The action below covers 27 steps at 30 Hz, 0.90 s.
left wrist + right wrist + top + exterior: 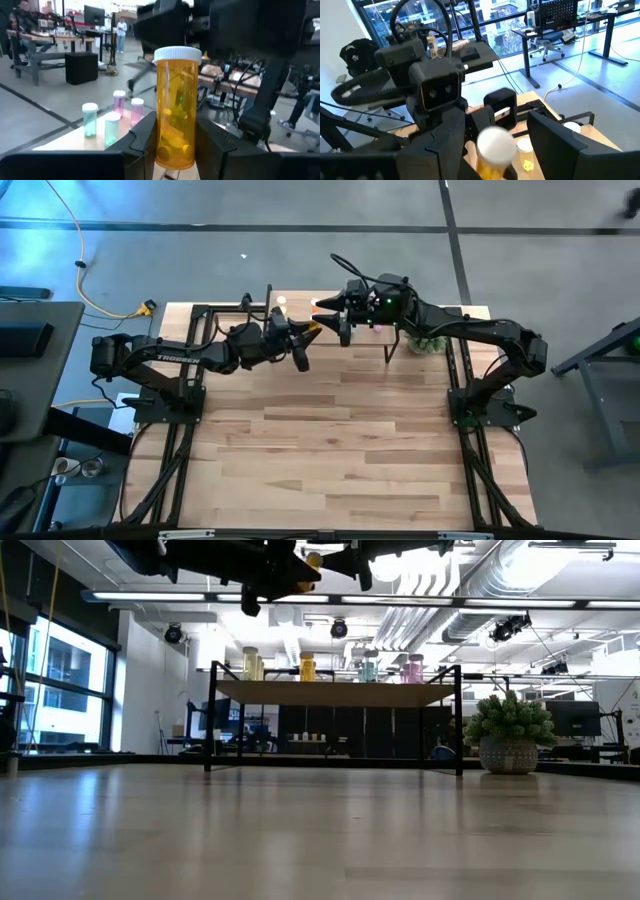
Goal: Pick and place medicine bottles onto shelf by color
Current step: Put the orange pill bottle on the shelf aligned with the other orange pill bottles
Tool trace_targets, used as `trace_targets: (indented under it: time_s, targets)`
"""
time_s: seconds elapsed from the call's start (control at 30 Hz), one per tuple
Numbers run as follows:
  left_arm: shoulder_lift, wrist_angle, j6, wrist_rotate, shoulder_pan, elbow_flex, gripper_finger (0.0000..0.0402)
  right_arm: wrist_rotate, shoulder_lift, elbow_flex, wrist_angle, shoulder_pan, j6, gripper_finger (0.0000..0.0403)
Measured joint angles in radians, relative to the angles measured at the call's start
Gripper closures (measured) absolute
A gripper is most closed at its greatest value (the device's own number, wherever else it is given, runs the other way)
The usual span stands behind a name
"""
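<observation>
Left wrist view: orange bottle (175,107) mid-air, pinched by the left claw (175,145).
Held upright above the near edge of the shelf (335,693), grip low on the body, cap free. Right claw (495,145) straddles the same bottle's white cap, fingers wide, not gripping as far as I can tell. Risks: the claws clash, or a bump tips the bottle out. Green and pink bottles (112,117) already on the shelf could get knocked.

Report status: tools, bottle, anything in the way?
Left tool shut on orange bottle, above shelf. Right tool open around its cap. Green and pink bottles stand beyond.
</observation>
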Motion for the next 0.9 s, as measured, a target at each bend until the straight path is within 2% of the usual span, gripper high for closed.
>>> trace_targets:
  time_s: [0.23,0.4,0.53,0.9]
  targets:
    - [0.000,0.080,0.090,0.000,0.000,0.000,0.0309,-0.005,0.000,0.000,-0.010,0.001,0.005,0.0196]
    - [0.000,0.081,0.081,0.019,0.000,0.000,0.0309,-0.013,0.000,0.000,-0.007,0.001,0.007,0.0201]
    - [0.000,0.081,0.079,0.023,0.000,0.000,0.0309,-0.049,0.000,0.000,-0.007,0.005,0.008,0.0218]
    - [0.000,0.080,0.079,0.024,-0.001,0.000,0.0309,-0.030,0.001,0.000,0.001,0.016,0.004,0.0275]
